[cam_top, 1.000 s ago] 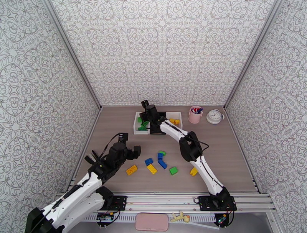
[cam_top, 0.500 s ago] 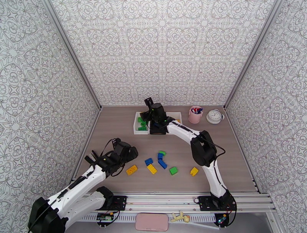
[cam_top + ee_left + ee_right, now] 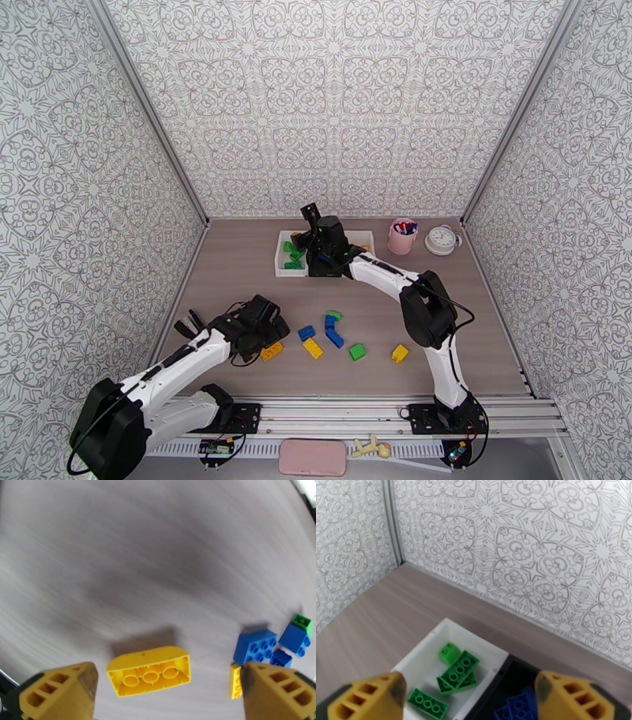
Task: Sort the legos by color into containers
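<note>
Starting with the grey wood-grain table (image 3: 237, 268), widest thing in frame. Noting right arm (image 3: 430, 316) stretched from table's near edge up to the black bin (image 3: 324, 270). Noting left arm (image 3: 182, 363) held low, well nearer than the black bin and off to its left. Spotting left white bin (image 3: 434, 638) touching the black bin's left side and right white bin (image 3: 365, 234) just beside its right side. Finding right gripper (image 3: 468, 683) above the black bin's left rim, released, fingers spread wide, grasping nothing. Finding left gripper (image 3: 168, 673) released too, fingers wide on either side of yellow brick (image 3: 149, 671), not touching it. Counting green legos (image 3: 458, 669) piled left of the black bin inside left white bin, and blue legos (image 3: 515, 709) inside the black bin itself. Seeing loose pieces well nearer than the black bin: yellow brick on its side, hollow underside showing, then blue brick (image 3: 256, 647), second yellow brick (image 3: 314, 347), green brick (image 3: 357, 351), third yellow brick (image 3: 400, 353).
</note>
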You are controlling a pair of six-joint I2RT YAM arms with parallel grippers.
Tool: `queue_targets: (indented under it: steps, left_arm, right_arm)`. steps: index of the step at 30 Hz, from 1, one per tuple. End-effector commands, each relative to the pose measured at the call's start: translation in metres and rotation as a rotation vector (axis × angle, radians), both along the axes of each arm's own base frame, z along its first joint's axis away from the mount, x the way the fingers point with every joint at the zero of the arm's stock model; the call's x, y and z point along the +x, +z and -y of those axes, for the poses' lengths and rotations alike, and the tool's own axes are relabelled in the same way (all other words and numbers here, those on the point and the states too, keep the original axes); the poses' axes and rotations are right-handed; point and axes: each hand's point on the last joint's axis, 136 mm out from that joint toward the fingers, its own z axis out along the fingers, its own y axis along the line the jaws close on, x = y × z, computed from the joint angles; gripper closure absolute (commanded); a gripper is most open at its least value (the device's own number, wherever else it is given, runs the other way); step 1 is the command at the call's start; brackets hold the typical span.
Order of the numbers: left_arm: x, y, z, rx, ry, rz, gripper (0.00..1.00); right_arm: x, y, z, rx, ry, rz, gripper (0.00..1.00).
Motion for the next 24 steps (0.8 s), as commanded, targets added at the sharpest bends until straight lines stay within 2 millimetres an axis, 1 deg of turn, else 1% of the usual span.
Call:
queue_targets:
  steps: [1, 8, 13, 17, 22, 24]
  left_arm:
    - [-0.008, -0.01, 0.004, -0.015, -0.003, -0.066, 0.02]
    - [-0.014, -0.024, 0.006, 0.017, -0.028, -0.142, 0.03]
    - [-0.014, -0.03, 0.008, 0.029, -0.042, -0.172, 0.08]
    - [-0.014, -0.032, 0.009, 0.034, -0.044, -0.188, 0.15]
    - [-0.012, -0.03, 0.009, 0.038, -0.046, -0.19, 0.28]
    - [-0.011, -0.028, 0.01, 0.037, -0.048, -0.187, 0.3]
  right_arm:
    - [0.0, 0.007, 0.006, 0.008, -0.007, 0.017, 0.1]
    - [0.001, 0.003, 0.011, 0.007, -0.017, 0.007, 0.1]
    - [0.001, 0.001, 0.013, 0.01, -0.022, 0.003, 0.09]
    - [0.001, 0.001, 0.015, 0.013, -0.022, 0.001, 0.09]
    - [-0.001, 0.005, 0.018, 0.028, -0.022, 0.001, 0.07]
    - [-0.003, 0.006, 0.02, 0.035, -0.022, -0.001, 0.05]
